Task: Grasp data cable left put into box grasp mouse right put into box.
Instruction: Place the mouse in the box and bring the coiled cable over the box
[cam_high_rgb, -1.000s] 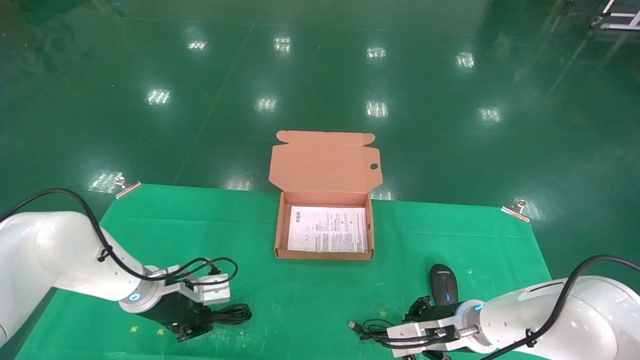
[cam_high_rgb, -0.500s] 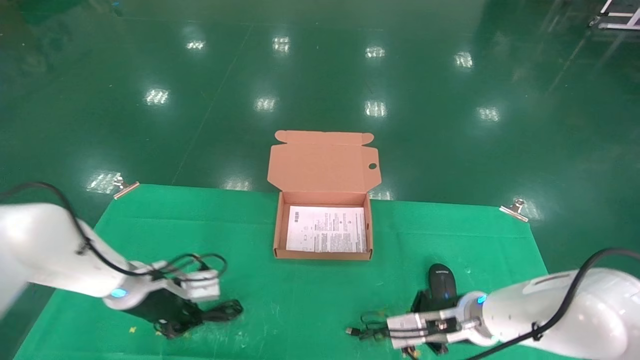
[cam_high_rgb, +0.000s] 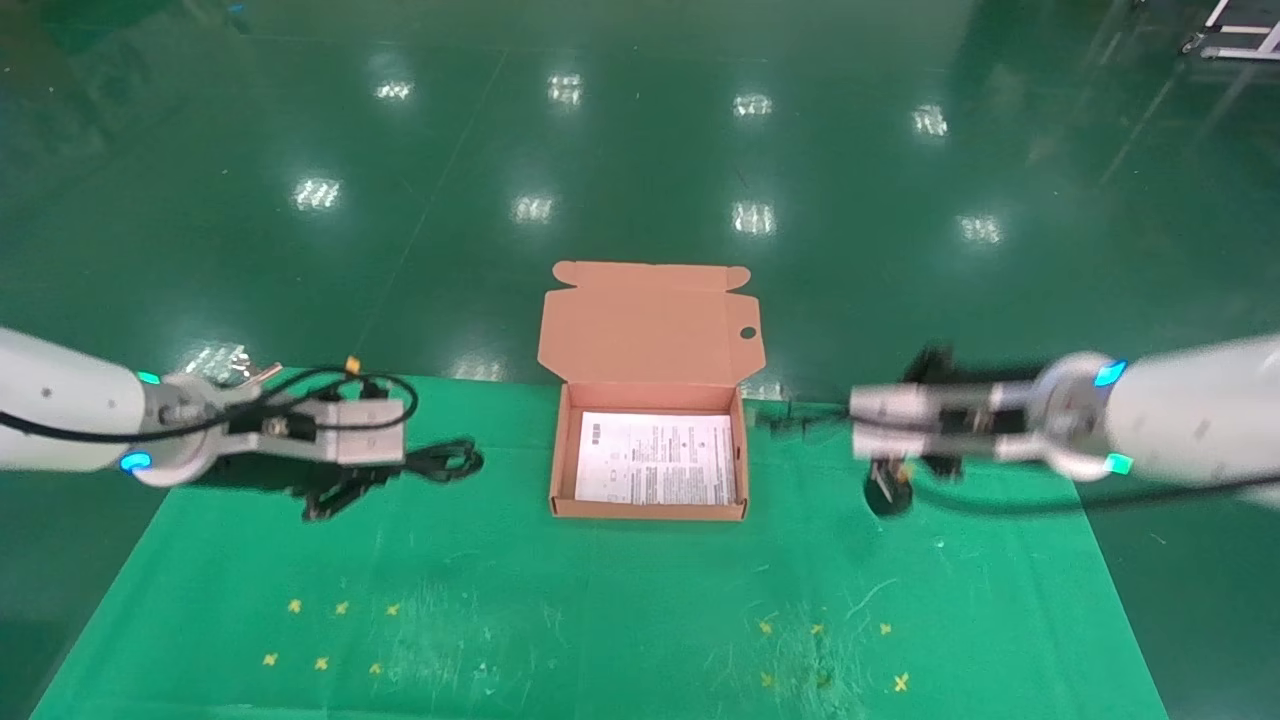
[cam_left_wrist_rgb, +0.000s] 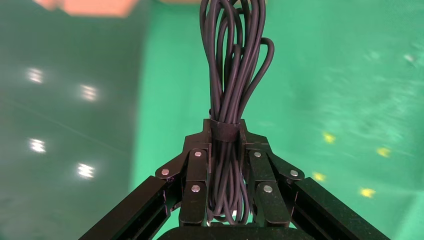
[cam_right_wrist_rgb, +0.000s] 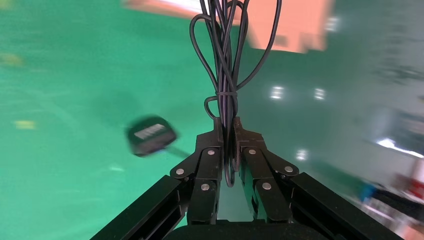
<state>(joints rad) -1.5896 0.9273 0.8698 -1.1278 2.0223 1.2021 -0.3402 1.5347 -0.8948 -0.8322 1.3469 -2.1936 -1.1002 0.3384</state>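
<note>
**Colours noted**

Box (cam_high_rgb: 650, 330): salmon-orange, white printed sheet (cam_high_rgb: 655, 470) with black text inside. Cable (cam_left_wrist_rgb: 232, 75): black. Mouse (cam_right_wrist_rgb: 150, 135): black, white label. Tablecloth (cam_high_rgb: 600, 600): bright green, small yellow marks. Floor (cam_high_rgb: 640, 130): dark glossy green.

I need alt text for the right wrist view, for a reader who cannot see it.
The right gripper is shut on the thin bundled cord of the mouse, which dangles above the green cloth. Beyond the cord, part of the orange box shows.
</note>
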